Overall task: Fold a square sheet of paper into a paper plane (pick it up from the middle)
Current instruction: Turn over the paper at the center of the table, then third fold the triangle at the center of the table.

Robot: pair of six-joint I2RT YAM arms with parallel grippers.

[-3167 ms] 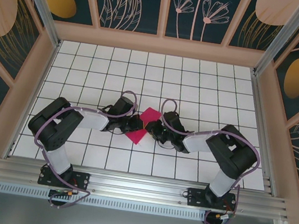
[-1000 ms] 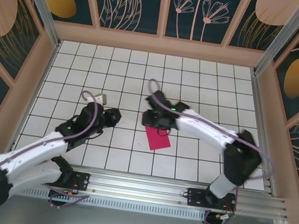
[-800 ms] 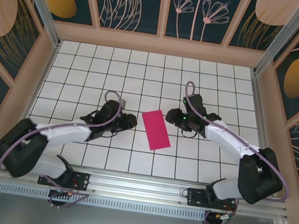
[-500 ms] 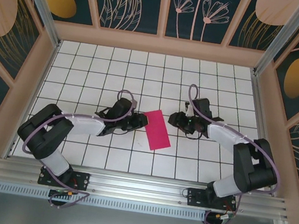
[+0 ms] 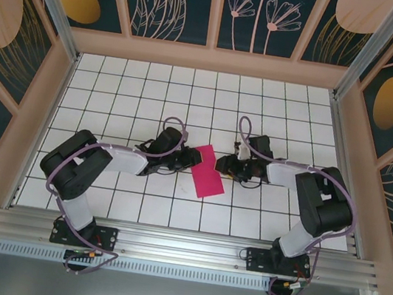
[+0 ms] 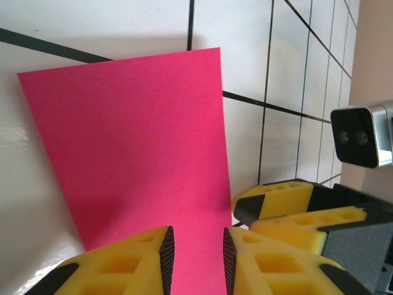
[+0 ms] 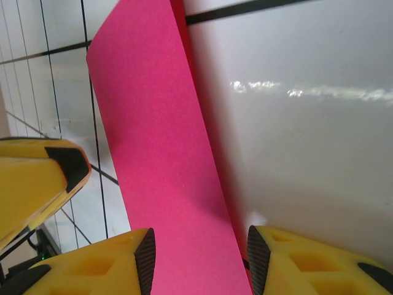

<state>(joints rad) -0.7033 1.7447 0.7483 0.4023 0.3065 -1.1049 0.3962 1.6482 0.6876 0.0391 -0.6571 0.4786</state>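
Pink sheet of paper (image 5: pixel 208 173) lies flat mid-frame on the desk (image 5: pixel 131 85); left end effector (image 6: pixel 195 249) and right end effector (image 7: pixel 198 246) flank it, both with jaws parted.

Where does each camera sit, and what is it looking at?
Top external: above, behind the arm bases, looking down at the white tiled table; both arms show.
Left wrist: behind the left gripper, facing the magenta-pink paper rectangle past its yellow fingers.
Right wrist: behind the right gripper, same paper, opposite side.
All share the paper.
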